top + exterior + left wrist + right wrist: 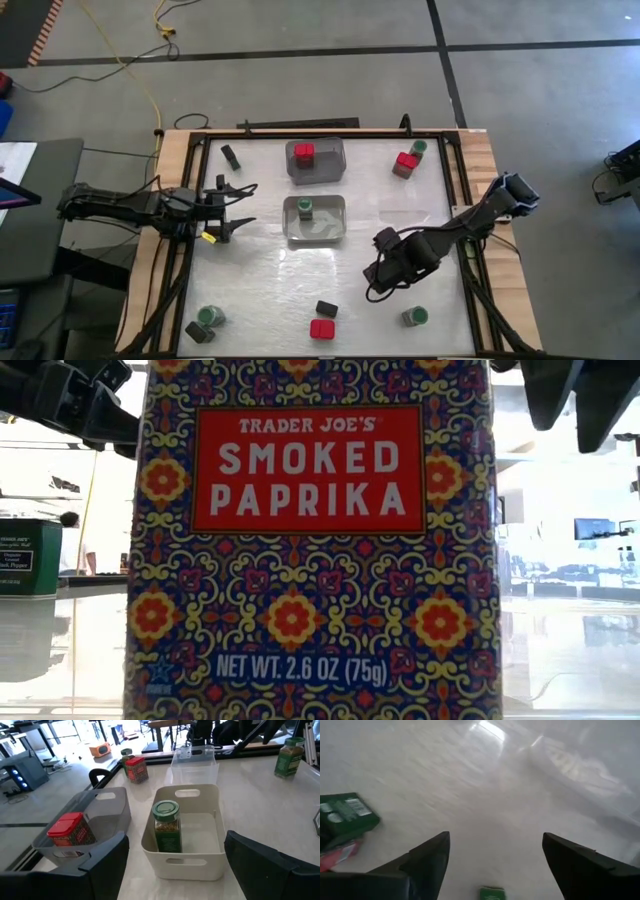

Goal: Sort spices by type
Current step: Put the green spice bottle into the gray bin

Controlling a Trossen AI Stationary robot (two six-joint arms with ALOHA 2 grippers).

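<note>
Three red-topped paprika tins (322,329), four green-lidded jars (210,317) and three dark tins (326,309) are being counted; left gripper (241,211) and right gripper (372,284) are being held spread, empty.

Paprika tin (310,540) fills low view, edges cut off, hides table behind; right wrist view blurred.

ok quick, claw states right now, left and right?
Left claw: open, empty, facing the white bin that holds a green-lidded jar.
Right claw: open, empty, over bare table.
</note>
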